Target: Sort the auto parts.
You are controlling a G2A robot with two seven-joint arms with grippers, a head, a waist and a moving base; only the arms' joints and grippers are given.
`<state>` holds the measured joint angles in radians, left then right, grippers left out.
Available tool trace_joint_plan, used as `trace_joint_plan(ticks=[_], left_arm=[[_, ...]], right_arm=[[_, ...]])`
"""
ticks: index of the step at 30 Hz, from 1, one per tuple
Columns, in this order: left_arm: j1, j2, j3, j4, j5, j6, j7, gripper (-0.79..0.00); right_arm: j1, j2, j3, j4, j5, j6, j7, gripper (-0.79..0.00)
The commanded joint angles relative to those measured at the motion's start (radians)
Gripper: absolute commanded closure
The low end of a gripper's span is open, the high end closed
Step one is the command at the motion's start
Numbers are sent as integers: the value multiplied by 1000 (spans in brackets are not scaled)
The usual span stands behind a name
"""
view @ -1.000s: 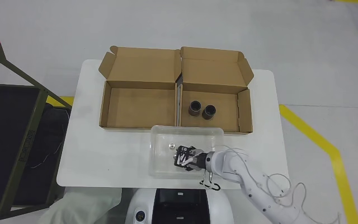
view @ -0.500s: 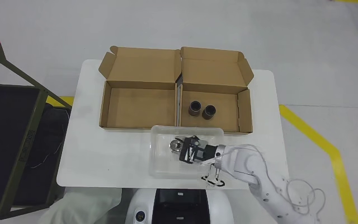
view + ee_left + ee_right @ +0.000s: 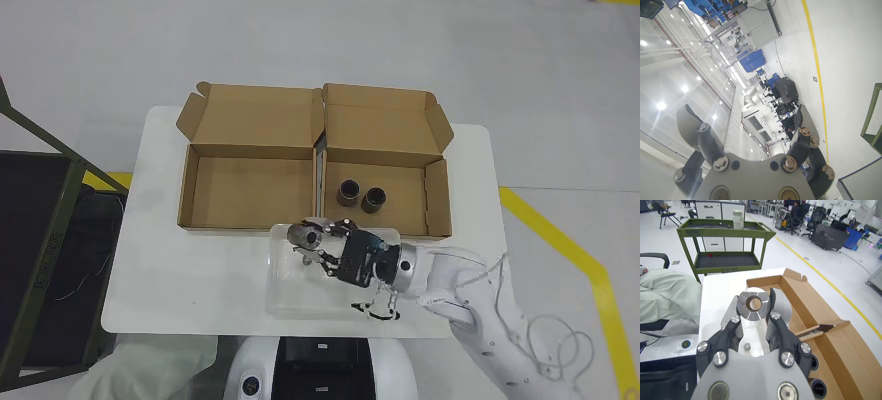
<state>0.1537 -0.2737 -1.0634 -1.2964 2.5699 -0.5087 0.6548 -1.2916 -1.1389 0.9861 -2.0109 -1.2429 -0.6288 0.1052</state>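
Right gripper (image 3: 753,303) pinches the silver ring (image 3: 303,236) above the clear tray (image 3: 275,285); the left cardboard box (image 3: 250,192) lies just far-left, the black bushings (image 3: 350,192) far-right.

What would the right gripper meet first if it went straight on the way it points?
Nothing on the table; the right gripper, shut on a metal ring, points about level. It is high up, so it would pass above the left cardboard box.

Right gripper (image 3: 312,241), silver ring (image 3: 303,236) between its fingers (image 3: 772,298), now up off the clear tray (image 3: 283,297) floor.
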Motion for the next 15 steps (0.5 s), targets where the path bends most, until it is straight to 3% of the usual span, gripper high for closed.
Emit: trace_joint_plan(ticks=[1, 8, 15], left_arm=[[0, 0, 0, 0, 0, 0, 0, -785], [0, 0, 0, 0, 0, 0, 0, -785], [0, 0, 0, 0, 0, 0, 0, -785]], right_arm=[[7, -1, 12, -9, -10, 14, -44, 0], [-6, -1, 82, -9, -21, 79, -210, 0], [-28, 3, 140, 68, 26, 45, -354, 0]])
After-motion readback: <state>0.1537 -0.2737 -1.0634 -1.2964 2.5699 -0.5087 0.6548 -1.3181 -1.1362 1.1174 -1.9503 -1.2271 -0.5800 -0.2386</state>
